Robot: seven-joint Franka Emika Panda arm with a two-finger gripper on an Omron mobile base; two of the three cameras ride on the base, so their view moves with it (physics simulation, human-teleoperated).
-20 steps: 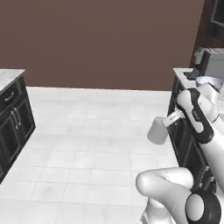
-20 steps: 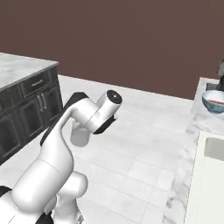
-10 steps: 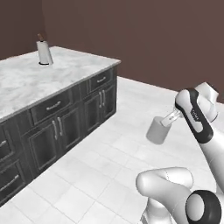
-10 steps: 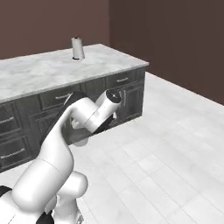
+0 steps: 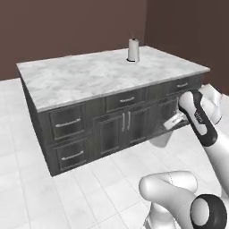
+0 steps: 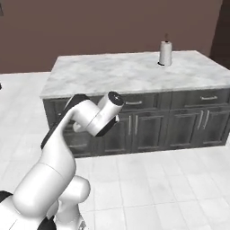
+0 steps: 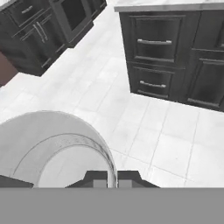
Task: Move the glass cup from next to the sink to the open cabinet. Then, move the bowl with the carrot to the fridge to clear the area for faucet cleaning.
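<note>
My gripper (image 7: pixel 108 178) is shut on the rim of the glass cup (image 7: pixel 52 151), a translucent grey-white tumbler that fills the lower left of the hand view. The two dark fingertips (image 7: pixel 95 177) pinch its wall from either side. In the left base view the glass cup (image 5: pixel 166 126) hangs from the gripper (image 5: pixel 176 120) at the right, in the air in front of the island's dark cabinet doors and well above the floor. In the right base view the arm's wrist (image 6: pixel 112 104) points toward the island.
A kitchen island (image 5: pixel 89 78) with a white marble top and dark drawers and doors stands ahead. A paper towel roll (image 5: pixel 133 49) stands on its far side. White tile floor (image 5: pixel 89 188) lies between me and it. More dark cabinets (image 7: pixel 39 30) show beyond the cup.
The whole picture has swung as the base turned: the island has come from the left edge to the middle. The cup stays in the shut gripper.
</note>
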